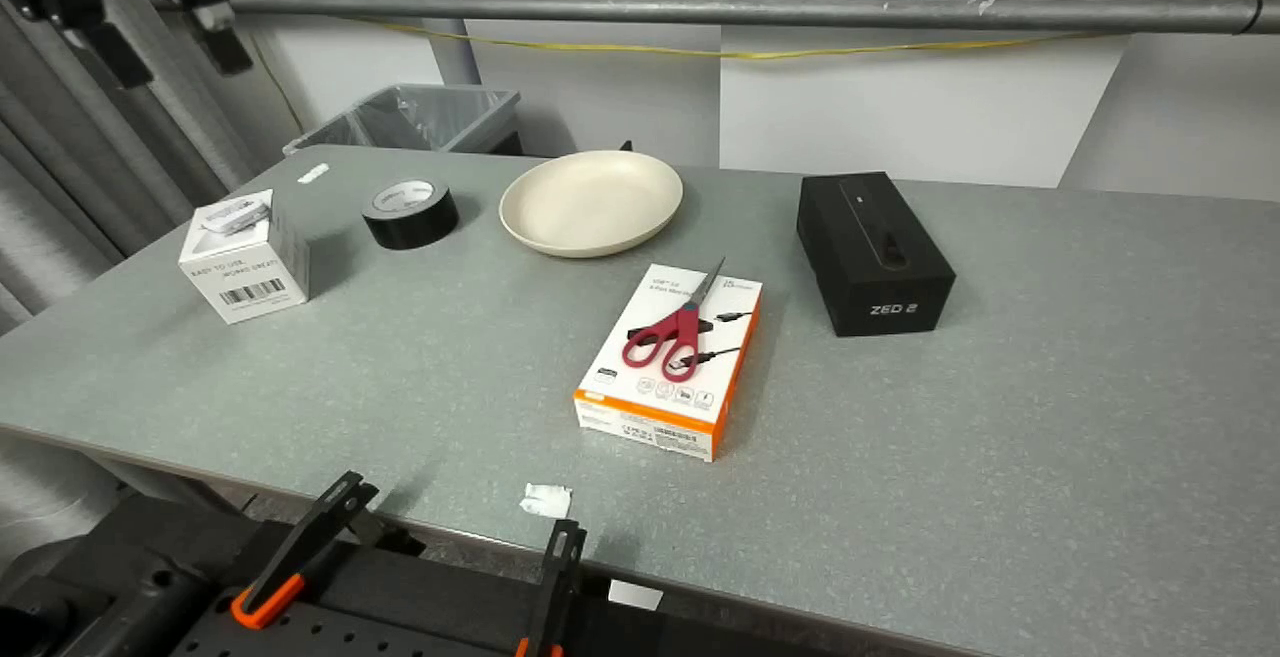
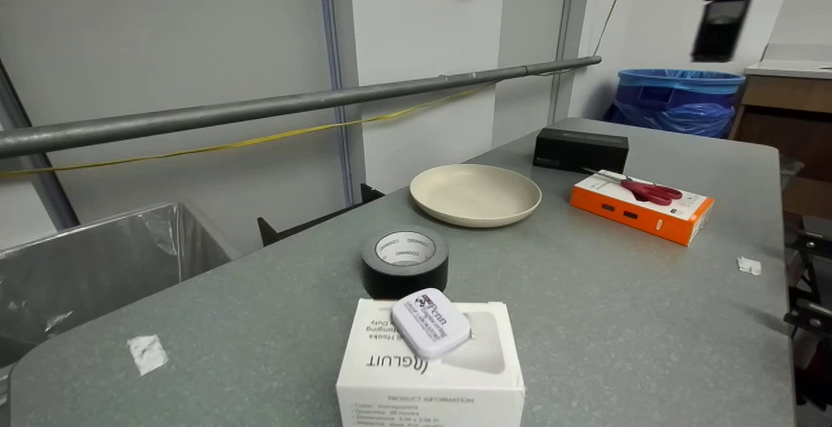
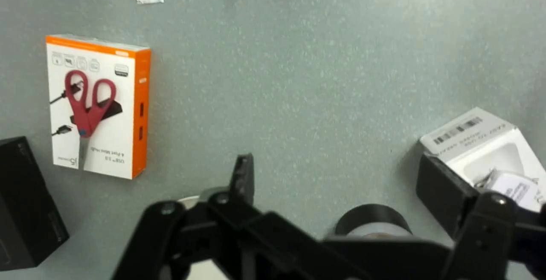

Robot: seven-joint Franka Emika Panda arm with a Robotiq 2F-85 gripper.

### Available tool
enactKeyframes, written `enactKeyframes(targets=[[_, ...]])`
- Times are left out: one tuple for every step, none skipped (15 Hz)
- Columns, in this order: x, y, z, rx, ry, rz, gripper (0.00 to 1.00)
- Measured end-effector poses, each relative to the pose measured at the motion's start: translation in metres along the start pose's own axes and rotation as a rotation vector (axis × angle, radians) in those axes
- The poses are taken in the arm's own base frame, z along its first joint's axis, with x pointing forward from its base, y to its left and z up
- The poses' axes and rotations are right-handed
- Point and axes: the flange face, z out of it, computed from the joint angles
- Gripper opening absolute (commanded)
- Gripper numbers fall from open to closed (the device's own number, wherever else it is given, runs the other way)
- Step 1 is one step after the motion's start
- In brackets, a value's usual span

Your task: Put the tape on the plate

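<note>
The tape is a black roll lying flat on the table, in both exterior views. The wrist view shows only part of it; the gripper body hides the rest. The cream plate lies beside the tape, apart from it, with nothing on it; it also shows in an exterior view. In the wrist view the gripper hides most of the plate. My gripper is high above the table, fingers spread wide, nothing between them; it also shows in the wrist view.
A white box with a small white case on it stands near the tape. A white and orange box bears red scissors. A black box lies past the plate. A grey bin is beyond the table edge.
</note>
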Motion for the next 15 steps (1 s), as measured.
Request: enactKeyframes(targets=[[0.018,0.001,0.004,0.018,-0.006,0.015,1.0],[0.036,0.002,0.01,0.032,-0.022,0.028,1.0],[0.053,0.003,0.017,0.043,-0.041,0.048,1.0],[0.068,0.002,0.025,0.054,-0.065,0.065,1.0],[0.077,0.001,0.032,0.063,-0.083,0.07,1.0],[0.079,0.002,0.038,0.063,-0.094,0.071,1.0],[0.077,0.002,0.038,0.062,-0.095,0.07,1.0],[0.076,0.002,0.036,0.061,-0.089,0.068,1.0],[0.074,0.0,0.032,0.061,-0.083,0.065,1.0],[0.073,0.0,0.03,0.061,-0.078,0.063,1.0],[0.072,0.0,0.029,0.06,-0.075,0.062,1.0],[0.072,-0.001,0.029,0.061,-0.075,0.062,1.0],[0.072,-0.001,0.03,0.061,-0.079,0.061,1.0],[0.074,-0.002,0.035,0.062,-0.085,0.062,1.0],[0.078,-0.004,0.041,0.064,-0.088,0.061,1.0]])
